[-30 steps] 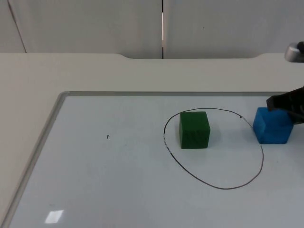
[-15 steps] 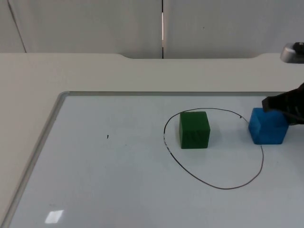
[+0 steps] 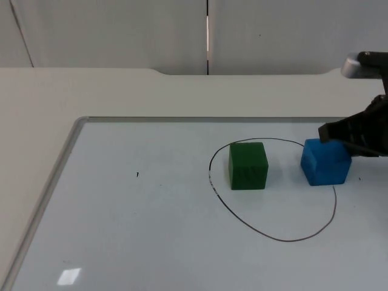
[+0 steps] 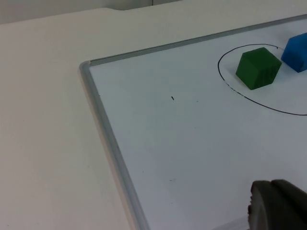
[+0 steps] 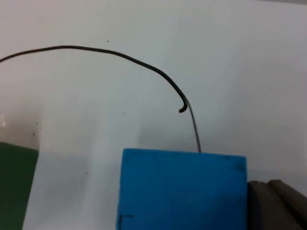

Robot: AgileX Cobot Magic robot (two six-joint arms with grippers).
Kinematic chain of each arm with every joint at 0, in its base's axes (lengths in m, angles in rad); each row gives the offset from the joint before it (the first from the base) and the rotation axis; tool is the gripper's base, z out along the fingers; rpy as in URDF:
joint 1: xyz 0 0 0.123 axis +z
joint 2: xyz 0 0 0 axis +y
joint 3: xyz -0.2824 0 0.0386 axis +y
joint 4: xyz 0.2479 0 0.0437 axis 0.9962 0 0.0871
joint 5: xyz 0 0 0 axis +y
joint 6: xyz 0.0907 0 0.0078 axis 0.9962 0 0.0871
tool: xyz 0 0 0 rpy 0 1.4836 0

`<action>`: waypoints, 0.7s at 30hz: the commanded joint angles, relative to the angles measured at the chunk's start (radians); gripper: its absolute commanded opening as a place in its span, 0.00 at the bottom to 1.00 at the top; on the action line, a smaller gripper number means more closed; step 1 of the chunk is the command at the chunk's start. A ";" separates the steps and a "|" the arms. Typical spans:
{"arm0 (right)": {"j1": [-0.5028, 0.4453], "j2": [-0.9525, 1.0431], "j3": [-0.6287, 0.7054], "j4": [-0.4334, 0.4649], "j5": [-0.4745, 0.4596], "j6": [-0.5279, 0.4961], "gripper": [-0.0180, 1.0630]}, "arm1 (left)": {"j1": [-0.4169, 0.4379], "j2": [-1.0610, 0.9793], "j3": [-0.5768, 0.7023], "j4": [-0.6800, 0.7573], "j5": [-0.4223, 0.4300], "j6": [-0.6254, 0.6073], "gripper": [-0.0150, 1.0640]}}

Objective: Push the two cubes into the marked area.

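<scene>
The matte blue foam-looking cube point(image 3: 326, 161) is sat right on the hand-drawn black oval outline point(image 3: 273, 236), not fully inside it (nearly there). It's being shoved by the right gripper point(image 3: 351, 134), pressed against its far side; its fingers are closed. The dull green cube point(image 3: 248, 165) is inside already. The left gripper point(image 4: 278, 206) is parked well away, waiting.

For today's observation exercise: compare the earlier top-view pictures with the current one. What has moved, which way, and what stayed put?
The right gripper has moved toward the drawn ring, pushing the blue cube leftward in the top view; the cube now sits across the ring's line. Nothing was grasped or released. The green cube stayed inside the ring, and the whiteboard is unchanged.
</scene>
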State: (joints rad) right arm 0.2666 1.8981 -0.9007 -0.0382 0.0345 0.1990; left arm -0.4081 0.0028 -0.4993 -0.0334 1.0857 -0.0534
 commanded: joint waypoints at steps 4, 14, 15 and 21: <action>0.002 -0.001 -0.003 0.000 -0.007 0.020 0.02 | 0.002 -0.003 0.006 -0.008 -0.013 0.003 0.01; 0.037 -0.001 -0.003 0.000 -0.023 0.035 0.02 | 0.002 -0.003 0.006 -0.008 -0.013 0.003 0.01; 0.037 -0.001 -0.003 0.000 -0.023 0.035 0.02 | 0.002 -0.003 0.006 -0.008 -0.013 0.003 0.01; 0.037 -0.001 -0.003 0.000 -0.023 0.038 0.02 | 0.002 -0.003 0.006 -0.008 -0.013 0.003 0.01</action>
State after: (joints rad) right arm 0.2978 1.8981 -0.9007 -0.0346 0.0278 0.2332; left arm -0.4081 0.0028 -0.4993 -0.0334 1.0857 -0.0534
